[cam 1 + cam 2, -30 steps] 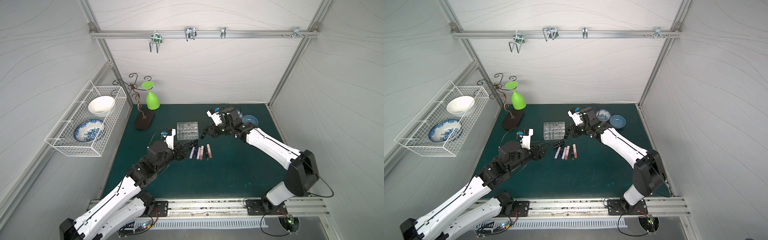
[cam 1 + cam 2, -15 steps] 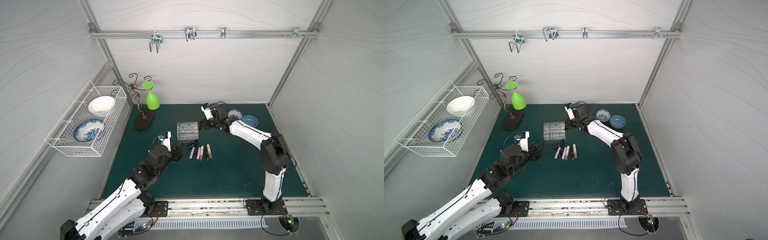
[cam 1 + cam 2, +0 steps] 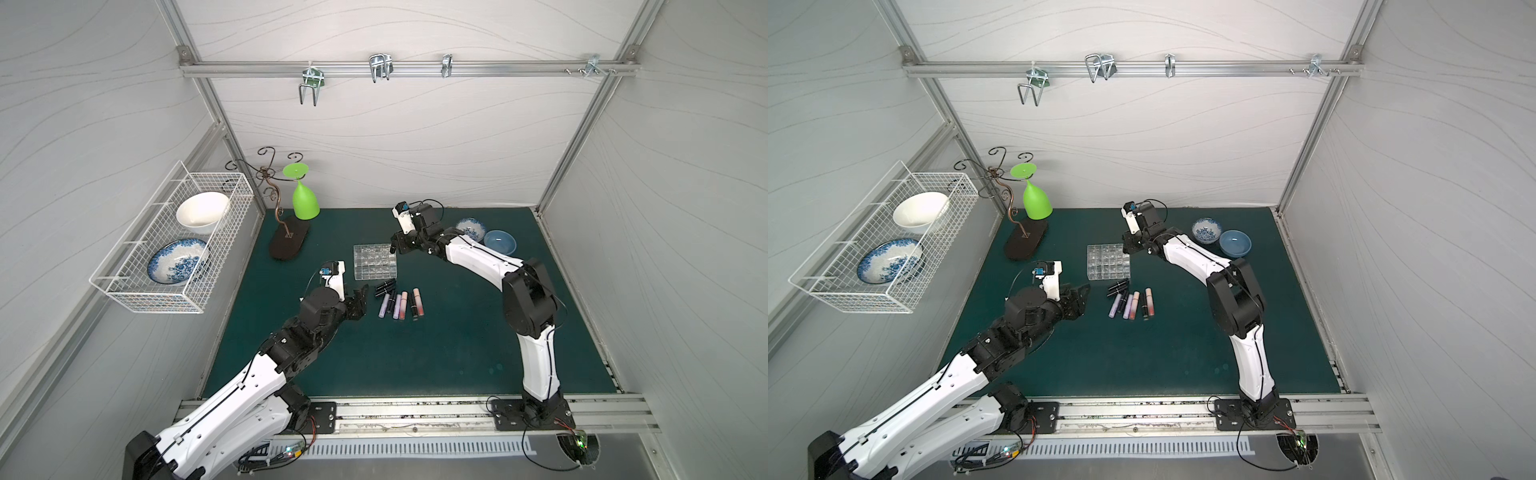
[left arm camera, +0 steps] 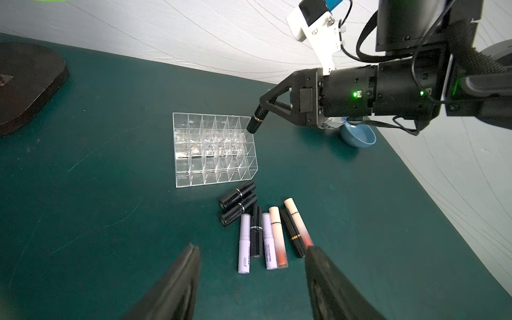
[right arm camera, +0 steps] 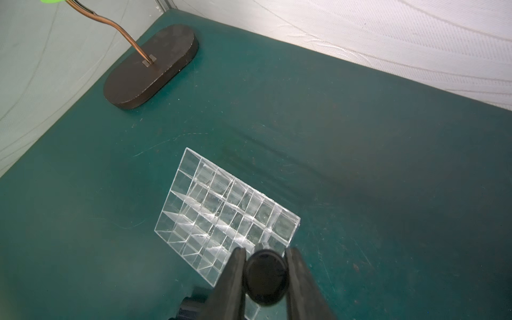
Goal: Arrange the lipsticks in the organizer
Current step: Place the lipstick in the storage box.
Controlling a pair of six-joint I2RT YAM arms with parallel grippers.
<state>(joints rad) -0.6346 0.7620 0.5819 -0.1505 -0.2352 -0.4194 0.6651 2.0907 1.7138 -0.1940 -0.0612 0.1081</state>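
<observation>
The clear organizer (image 3: pixel 375 262) (image 3: pixel 1108 261) (image 4: pixel 213 149) (image 5: pixel 221 216) stands mid-mat, and every cell that shows is empty. My right gripper (image 3: pixel 392 248) (image 3: pixel 1125 248) (image 5: pixel 265 250) is shut on a black lipstick (image 4: pixel 256 122) (image 5: pixel 265 277). That tube is tilted, with its lower end at the rim of the organizer's far right corner. Several lipsticks (image 3: pixel 399 302) (image 3: pixel 1132 301) (image 4: pixel 263 227), black, lilac and pink, lie on the mat just in front of the organizer. My left gripper (image 3: pixel 360 297) (image 3: pixel 1081 295) (image 4: pixel 252 248) is open and holds nothing, just left of that row.
A blue bowl (image 3: pixel 500 242) and a patterned bowl (image 3: pixel 470 227) sit at the back right, behind my right arm. A dark oval stand base (image 3: pixel 289 244) with a hanging green glass (image 3: pixel 305 201) is at the back left. A white wire basket (image 3: pixel 174 245) hangs on the left wall.
My right gripper carried the black lipstick left and back to the organizer's far right corner, its elbow folding in. My left gripper drew back left from the row and its jaws opened wider.
</observation>
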